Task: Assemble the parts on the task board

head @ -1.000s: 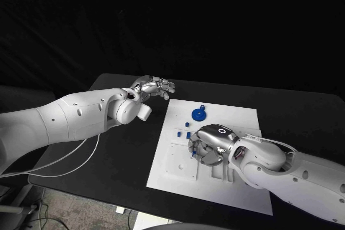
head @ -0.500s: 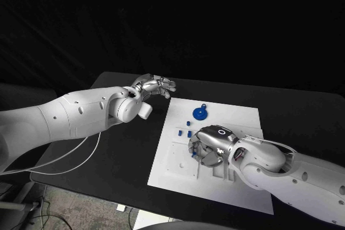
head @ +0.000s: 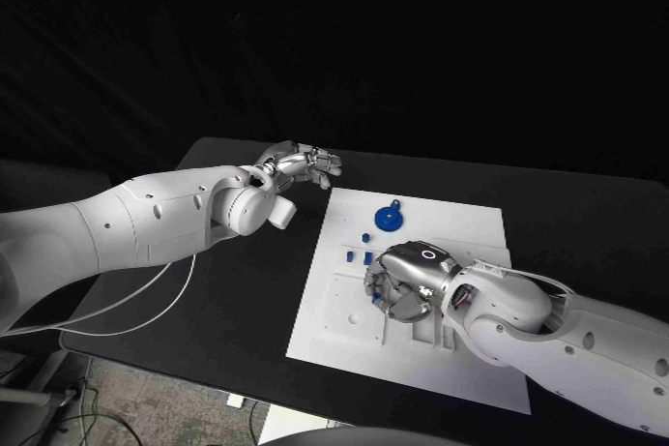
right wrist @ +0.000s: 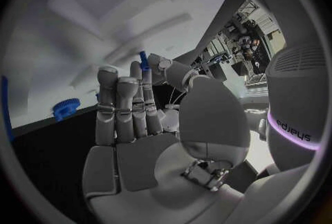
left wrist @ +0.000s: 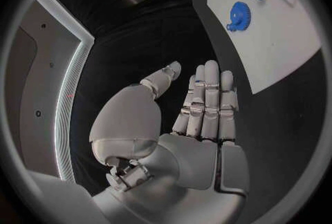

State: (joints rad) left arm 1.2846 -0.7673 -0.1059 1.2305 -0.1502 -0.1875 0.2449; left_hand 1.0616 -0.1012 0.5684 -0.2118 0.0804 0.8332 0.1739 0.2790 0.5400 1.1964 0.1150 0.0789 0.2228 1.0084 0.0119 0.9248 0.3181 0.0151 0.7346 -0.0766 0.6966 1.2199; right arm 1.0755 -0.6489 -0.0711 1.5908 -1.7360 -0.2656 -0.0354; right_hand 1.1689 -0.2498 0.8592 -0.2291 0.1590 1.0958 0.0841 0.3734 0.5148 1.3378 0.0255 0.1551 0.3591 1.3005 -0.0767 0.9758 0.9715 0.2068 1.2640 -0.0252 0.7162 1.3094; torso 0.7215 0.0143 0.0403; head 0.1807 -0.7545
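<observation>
One task board (head: pixel 460 223), one gear (head: pixel 387 218), four small blue pieces (head: pixel 365 239)

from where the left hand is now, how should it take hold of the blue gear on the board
Probably from above, pinching the blue gear across its toothed rim. It lies flat on the task board, with bare board round it. The left hand hovers open just beyond the board's edge.

Dim overall, black backdrop; the white task board (head: pixel 419 228) glares brightly (top light, apparently), and wrist views bend strongly at their rims.
</observation>
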